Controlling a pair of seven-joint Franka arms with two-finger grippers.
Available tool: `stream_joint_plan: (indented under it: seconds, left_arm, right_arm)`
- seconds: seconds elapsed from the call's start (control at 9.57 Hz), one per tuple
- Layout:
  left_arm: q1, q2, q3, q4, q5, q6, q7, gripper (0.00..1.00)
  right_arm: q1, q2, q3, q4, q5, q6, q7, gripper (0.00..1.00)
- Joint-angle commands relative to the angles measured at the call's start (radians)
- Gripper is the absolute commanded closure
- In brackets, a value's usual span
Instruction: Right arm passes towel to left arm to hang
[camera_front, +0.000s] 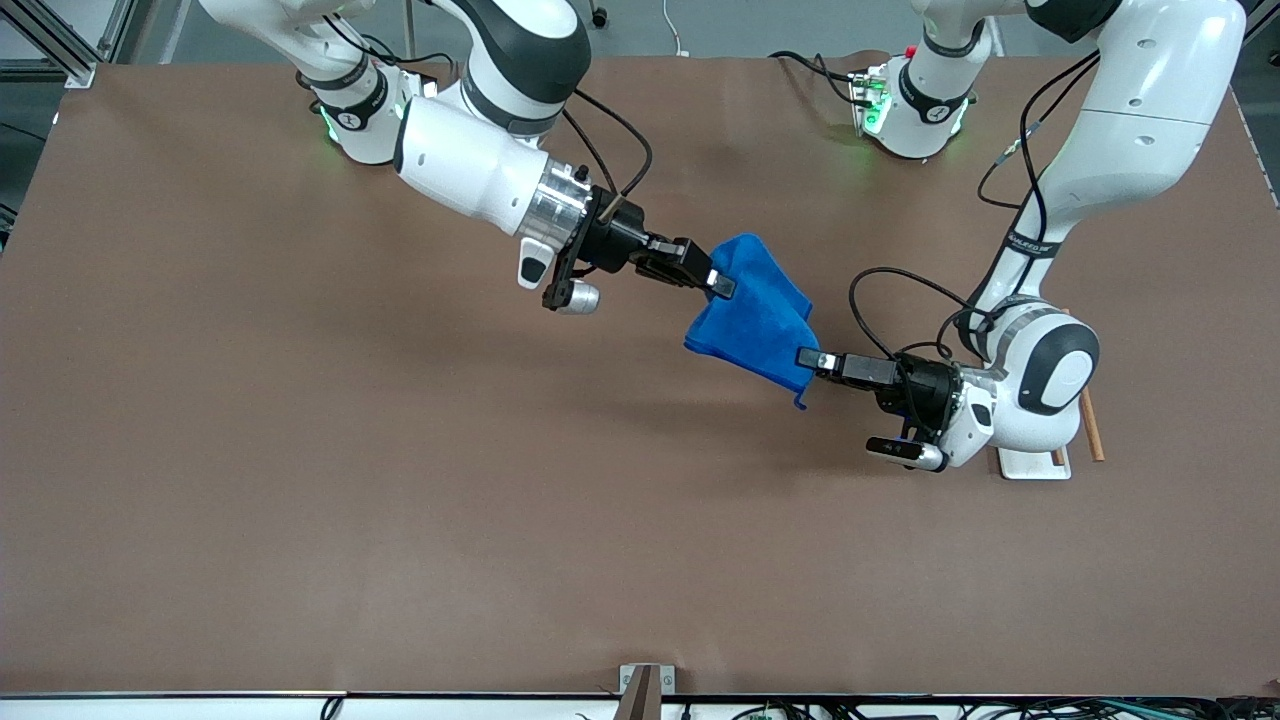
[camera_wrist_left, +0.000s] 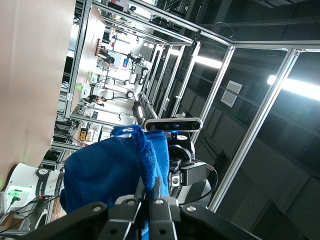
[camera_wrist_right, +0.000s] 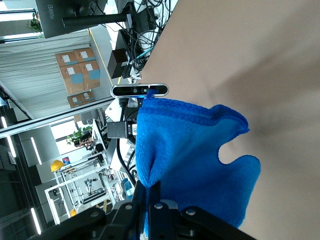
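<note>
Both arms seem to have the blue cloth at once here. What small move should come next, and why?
Probably the right end effector should open. The small bright blue soft towel hangs in the air between the arms, and the left end effector is already shut on its lower edge, with the right one shut on the upper edge. Releasing would complete the handover.

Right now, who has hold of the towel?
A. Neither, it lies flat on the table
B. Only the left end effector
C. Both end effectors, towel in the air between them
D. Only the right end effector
C: the right end effector and the left end effector are each shut on an edge of the towel, which is held up over the table.
</note>
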Motion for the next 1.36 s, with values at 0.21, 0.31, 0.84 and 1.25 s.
stream_joint_plan:
  seconds: [0.21, 0.31, 0.84, 1.25]
  left_arm:
    - [0.020, -0.044, 0.048, 0.083, 0.152, 0.023, -0.221, 1.00]
    - [0.023, -0.081, 0.071, 0.120, 0.240, 0.025, -0.332, 1.00]
    - [0.096, -0.196, 0.126, 0.231, 0.791, 0.023, -0.525, 1.00]
    - [0.098, -0.275, 0.131, 0.224, 1.234, 0.068, -0.712, 1.00]
  right_arm:
    - [0.000, 0.004, 0.006, 0.005, 0.021, 0.009, -0.006, 0.01]
    - [-0.023, -0.017, 0.006, -0.024, 0.021, 0.000, -0.007, 0.00]
    - [-0.201, -0.349, -0.105, -0.429, -0.092, -0.085, -0.070, 0.00]
    - [-0.202, -0.352, -0.410, -0.333, -0.605, -0.502, -0.114, 0.00]
